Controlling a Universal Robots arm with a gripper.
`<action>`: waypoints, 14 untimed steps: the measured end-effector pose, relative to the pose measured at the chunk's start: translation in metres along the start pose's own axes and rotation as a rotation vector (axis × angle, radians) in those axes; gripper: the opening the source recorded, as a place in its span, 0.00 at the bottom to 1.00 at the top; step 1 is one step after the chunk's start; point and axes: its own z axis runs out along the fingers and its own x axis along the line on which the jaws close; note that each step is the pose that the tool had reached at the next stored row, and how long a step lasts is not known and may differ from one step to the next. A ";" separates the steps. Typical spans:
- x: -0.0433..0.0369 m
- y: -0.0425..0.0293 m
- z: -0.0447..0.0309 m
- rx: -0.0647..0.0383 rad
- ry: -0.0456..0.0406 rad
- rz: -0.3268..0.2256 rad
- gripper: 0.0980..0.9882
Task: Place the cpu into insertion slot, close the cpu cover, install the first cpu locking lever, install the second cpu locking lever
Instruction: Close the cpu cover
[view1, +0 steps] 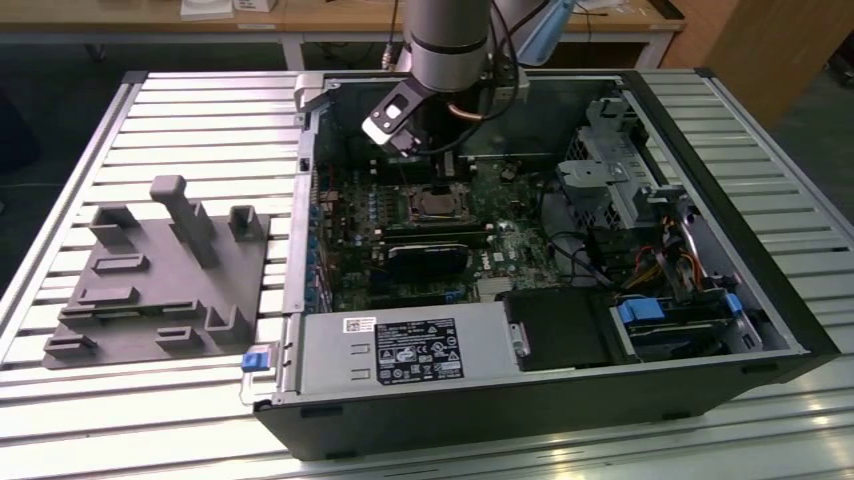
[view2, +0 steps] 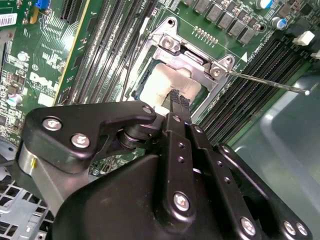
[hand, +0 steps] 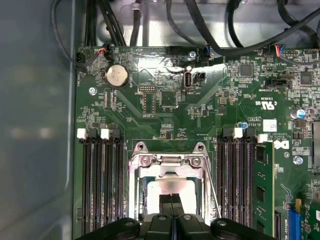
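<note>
Visibly clenched shut, the end effector touches the cpu beneath the cpu cover.

cpu: pale grey metal top, face up, seated flat in slot. cover: silvery frame, lying down around the cpu, whose top shows through the window. One lever: thin steel rod, angled out from slot corner, end free.

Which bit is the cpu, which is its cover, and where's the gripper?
cpu (hand: 170, 186): first wrist view, its pale metal top.
cpu cover (hand: 136, 192): first wrist view, the frame's side rail.
gripper (view2: 177, 99): second wrist view, between its fingertips.
</note>
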 end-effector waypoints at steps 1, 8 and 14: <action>0.0000 0.0000 0.0001 0.000 0.0005 -0.012 0.01; 0.0000 0.0000 0.0004 0.002 0.0051 -0.136 0.01; 0.0000 0.0000 0.0008 0.003 0.0091 -0.244 0.01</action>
